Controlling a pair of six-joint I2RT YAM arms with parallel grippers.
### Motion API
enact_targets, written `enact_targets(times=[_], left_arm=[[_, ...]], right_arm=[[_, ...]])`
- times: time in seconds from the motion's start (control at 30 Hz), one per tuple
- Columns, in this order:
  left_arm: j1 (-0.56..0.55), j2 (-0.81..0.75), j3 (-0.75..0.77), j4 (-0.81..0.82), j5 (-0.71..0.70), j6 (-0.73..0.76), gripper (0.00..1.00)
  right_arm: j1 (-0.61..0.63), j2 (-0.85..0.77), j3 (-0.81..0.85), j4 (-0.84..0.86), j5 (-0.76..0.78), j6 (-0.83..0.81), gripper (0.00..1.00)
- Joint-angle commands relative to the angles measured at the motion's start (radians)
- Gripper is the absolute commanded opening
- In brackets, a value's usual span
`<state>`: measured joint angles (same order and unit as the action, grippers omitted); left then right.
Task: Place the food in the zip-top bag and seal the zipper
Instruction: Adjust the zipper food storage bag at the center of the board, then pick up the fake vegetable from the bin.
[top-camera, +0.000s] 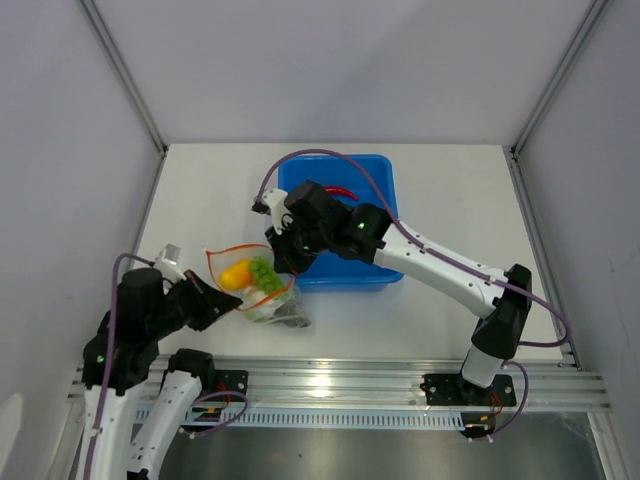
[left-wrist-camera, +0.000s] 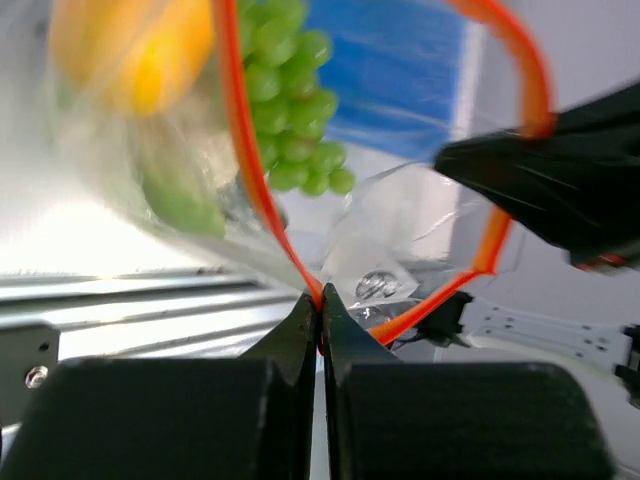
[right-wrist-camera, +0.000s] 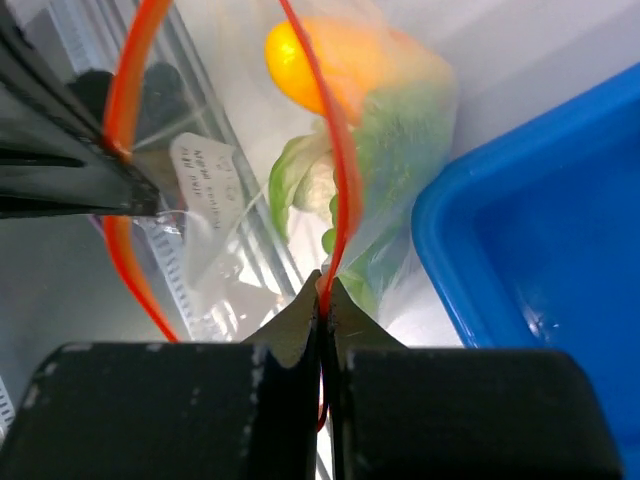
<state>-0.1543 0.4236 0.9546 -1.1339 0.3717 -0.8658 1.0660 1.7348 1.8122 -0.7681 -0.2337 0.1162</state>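
The clear zip-top bag (top-camera: 262, 292) hangs open between my two grippers just left of the blue bin. Its orange-red zipper (top-camera: 238, 247) forms an open loop. Inside are a yellow-orange piece (top-camera: 236, 274), green grapes (top-camera: 265, 271) and other green food. My left gripper (left-wrist-camera: 320, 298) is shut on the zipper (left-wrist-camera: 246, 150) at the near end of the mouth. My right gripper (right-wrist-camera: 325, 288) is shut on the zipper (right-wrist-camera: 336, 150) at the bin side. A red chili (top-camera: 343, 190) lies in the bin.
The blue bin (top-camera: 375, 205) stands at the back middle, right beside the bag, with my right arm reaching over it. An aluminium rail (top-camera: 350, 380) runs along the table's near edge under the bag. Grey walls close both sides.
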Motion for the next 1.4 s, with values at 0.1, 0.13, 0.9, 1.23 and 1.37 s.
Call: enact_targets(times=[0.1,0.13,0.9,1.23,1.37], left_arm=[[0.007,0.038,-0.165,0.06,0.073,-0.045,0.01],[0.007,0.043,-0.151,0.06,0.062,-0.042,0.01],[0.007,0.076,-0.005,0.037,0.015,-0.009,0.01],[0.007,0.112,0.052,0.065,0.044,0.027,0.01],[0.007,0.148,0.102,0.1,0.065,0.033,0.01]], right_arm=[[-0.015,0.048,-0.125,0.047,-0.023,0.014,0.0],[-0.014,0.051,-0.111,0.041,-0.019,0.008,0.0],[-0.003,0.115,0.097,-0.071,0.004,-0.01,0.31],[-0.081,0.123,0.309,-0.057,0.048,0.072,0.87],[-0.197,0.129,0.286,-0.01,0.154,0.205,0.99]])
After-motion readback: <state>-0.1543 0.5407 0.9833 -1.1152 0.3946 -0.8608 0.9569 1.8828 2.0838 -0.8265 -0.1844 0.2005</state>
